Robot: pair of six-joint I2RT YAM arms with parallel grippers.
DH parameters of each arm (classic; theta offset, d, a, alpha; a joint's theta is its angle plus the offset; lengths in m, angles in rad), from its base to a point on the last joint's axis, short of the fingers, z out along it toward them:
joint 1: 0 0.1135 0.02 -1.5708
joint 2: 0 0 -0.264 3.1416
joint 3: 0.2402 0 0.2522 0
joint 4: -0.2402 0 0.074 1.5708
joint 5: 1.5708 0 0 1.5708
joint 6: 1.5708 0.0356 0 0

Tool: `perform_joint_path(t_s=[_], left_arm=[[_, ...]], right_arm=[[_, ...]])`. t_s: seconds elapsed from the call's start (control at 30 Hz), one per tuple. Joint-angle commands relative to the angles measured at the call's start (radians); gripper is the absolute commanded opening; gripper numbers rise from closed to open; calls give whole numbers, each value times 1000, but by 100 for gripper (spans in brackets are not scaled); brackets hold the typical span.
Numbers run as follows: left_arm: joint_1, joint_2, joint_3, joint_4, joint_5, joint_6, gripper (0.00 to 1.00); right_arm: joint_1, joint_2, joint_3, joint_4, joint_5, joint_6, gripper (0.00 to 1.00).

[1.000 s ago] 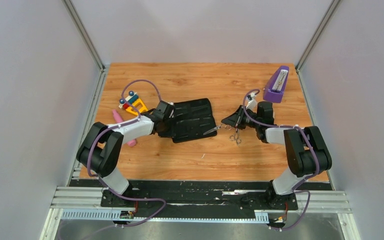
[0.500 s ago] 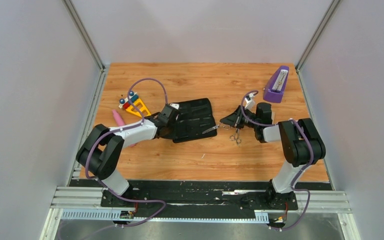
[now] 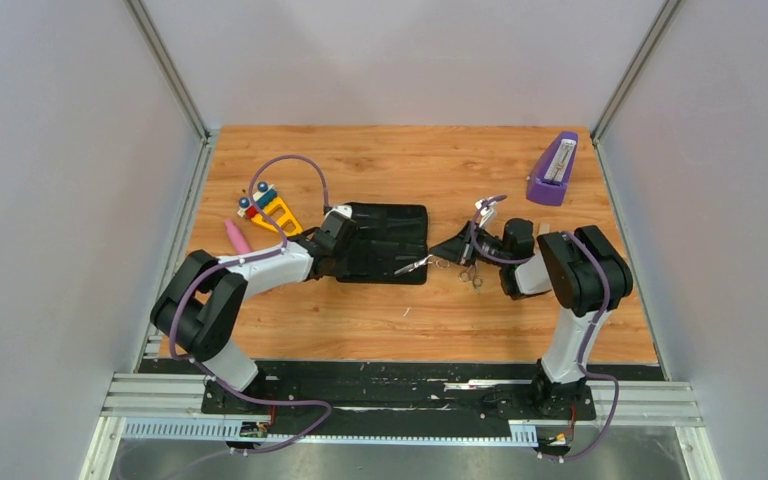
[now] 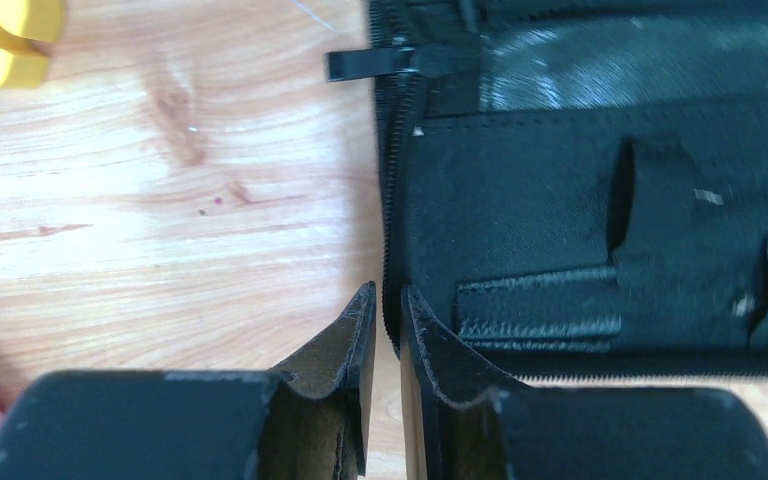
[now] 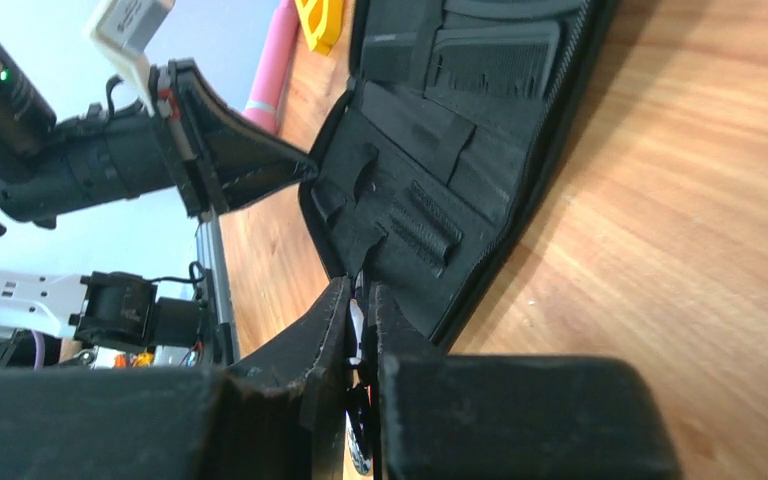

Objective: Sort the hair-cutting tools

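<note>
My left gripper (image 4: 388,310) pinches zip case (image 3: 390,235) rim, its 9 o'clock | my right gripper (image 5: 360,300) nips one scissors (image 3: 418,266), blades at case's 4 o'clock | comb (image 5: 495,60) pocketed | spare scissors (image 3: 472,276) on table (image 3: 360,320), second comb unseen | judged: barely started

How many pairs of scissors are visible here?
2. The held scissors stick out of the right end effector toward the black case; the loose scissors lie just beside, on the table.

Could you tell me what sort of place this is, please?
Probably a robotics lab test cell: plain grey walls enclose a wooden table, and two robot arms are bolted to a rail at its near edge.
</note>
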Motion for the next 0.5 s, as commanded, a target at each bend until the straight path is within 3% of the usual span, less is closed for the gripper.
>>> perform_joint_path(t_s=[0.0, 0.23, 0.47], left_arm=[[37, 68, 6, -78, -115, -56, 22], [53, 57, 6, -69, -83, -60, 22], [53, 36, -26, -73, -57, -67, 22]], right_arm=[[48, 58, -48, 89, -35, 6, 10], [48, -21, -71, -92, 73, -86, 37], [50, -147, -79, -331, 177, -169, 46]])
